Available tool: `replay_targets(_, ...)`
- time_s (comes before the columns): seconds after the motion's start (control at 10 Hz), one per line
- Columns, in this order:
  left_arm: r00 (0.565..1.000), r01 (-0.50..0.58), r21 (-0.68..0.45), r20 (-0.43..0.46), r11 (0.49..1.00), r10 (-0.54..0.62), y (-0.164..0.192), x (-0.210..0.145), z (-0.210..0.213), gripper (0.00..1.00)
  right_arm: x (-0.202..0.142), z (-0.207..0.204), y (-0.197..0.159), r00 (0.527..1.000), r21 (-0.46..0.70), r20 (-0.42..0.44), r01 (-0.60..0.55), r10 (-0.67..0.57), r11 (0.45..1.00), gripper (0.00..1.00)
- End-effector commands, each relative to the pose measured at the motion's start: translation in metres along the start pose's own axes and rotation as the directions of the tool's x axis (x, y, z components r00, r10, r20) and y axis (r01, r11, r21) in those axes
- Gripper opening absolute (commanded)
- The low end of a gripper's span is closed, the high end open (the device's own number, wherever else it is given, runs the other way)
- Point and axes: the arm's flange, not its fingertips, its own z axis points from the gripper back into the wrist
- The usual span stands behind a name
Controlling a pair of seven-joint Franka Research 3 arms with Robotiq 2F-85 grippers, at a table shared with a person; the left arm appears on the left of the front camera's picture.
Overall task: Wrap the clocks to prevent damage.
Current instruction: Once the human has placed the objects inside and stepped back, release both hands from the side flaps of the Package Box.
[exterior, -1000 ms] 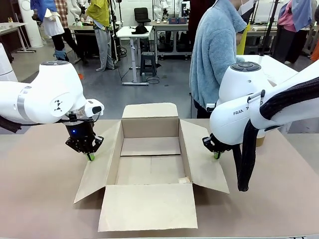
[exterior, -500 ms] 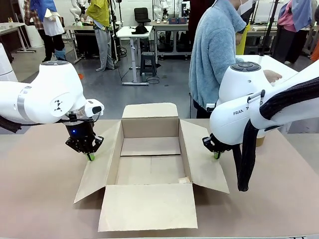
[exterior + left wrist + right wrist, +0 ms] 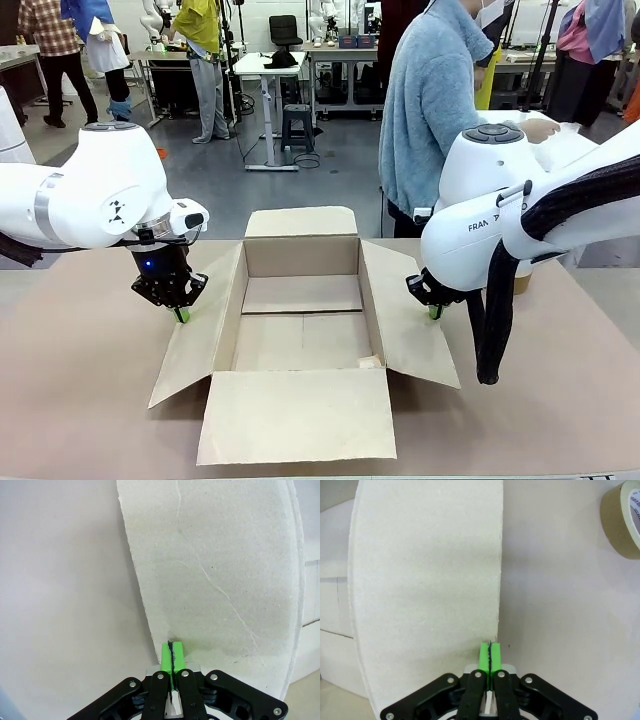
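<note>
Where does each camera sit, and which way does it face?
Front view: between the arms on the robot's side, faces across the table and open cardboard box to the person; left arm and right arm show.
Left wrist view: sits on the left wrist, looks along the shut left gripper at the box's left flap.
Right wrist view: sits on the right wrist, looks along the shut right gripper at the right flap and a tape roll.
Shared: each flap also shows in the front view.
</note>
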Motion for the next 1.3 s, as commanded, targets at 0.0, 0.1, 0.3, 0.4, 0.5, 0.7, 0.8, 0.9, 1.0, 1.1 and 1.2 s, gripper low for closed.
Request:
replay_targets(0.0,1.000,-0.002,0.001,0.002,1.000,0.002,0.0010,-0.0009,0.0008,0.00,0.0000,0.0009,0.0004,1.000,-0.007,0.005,0.009,-0.009,1.000,0.01)
replay_targets(0.1,1.000,-0.002,0.001,0.002,1.000,0.002,0.0010,-0.0009,0.0008,0.00,0.0000,0.0009,0.0004,1.000,-0.007,0.005,0.009,-0.009,1.000,0.01)
replay_targets(0.3,1.000,-0.002,0.001,0.002,1.000,0.002,0.0010,-0.0009,0.0008,0.00,0.0000,0.0009,0.0004,1.000,-0.007,0.005,0.009,-0.009,1.000,0.01)
replay_targets(0.4,1.000,-0.002,0.001,0.002,1.000,0.002,0.0010,-0.0009,0.0008,0.00,0.0000,0.0009,0.0004,1.000,-0.007,0.005,0.009,-0.009,1.000,0.01)
replay_targets(0.5,1.000,-0.002,0.001,0.002,1.000,0.002,0.0010,-0.0009,0.0008,0.00,0.0000,0.0009,0.0004,1.000,-0.007,0.005,0.009,-0.009,1.000,0.01)
replay_targets(0.7,1.000,-0.002,0.001,0.002,1.000,0.002,0.0010,-0.0009,0.0008,0.00,0.0000,0.0009,0.0004,1.000,-0.007,0.005,0.009,-0.009,1.000,0.01)
replay_targets(0.8,1.000,-0.002,0.001,0.002,1.000,0.002,0.0010,-0.0009,0.0008,0.00,0.0000,0.0009,0.0004,1.000,-0.007,0.005,0.009,-0.009,1.000,0.01)
replay_targets(0.9,1.000,-0.002,0.001,0.002,1.000,0.002,0.0010,-0.0009,0.0008,0.00,0.0000,0.0009,0.0004,1.000,-0.007,0.005,0.009,-0.009,1.000,0.01)
replay_targets(1.0,1.000,-0.002,0.001,0.002,1.000,0.002,0.0010,-0.0009,0.0008,0.00,0.0000,0.0009,0.0004,1.000,-0.007,0.005,0.009,-0.009,1.000,0.01)
replay_targets(1.1,1.000,-0.002,0.001,0.002,1.000,0.002,0.0010,-0.0009,0.0008,0.00,0.0000,0.0009,0.0004,1.000,-0.007,0.005,0.009,-0.009,1.000,0.01)
replay_targets(1.2,1.000,-0.002,0.001,0.002,1.000,0.002,0.0010,-0.0009,0.0008,0.00,0.0000,0.0009,0.0004,1.000,-0.007,0.005,0.009,-0.009,1.000,0.01)
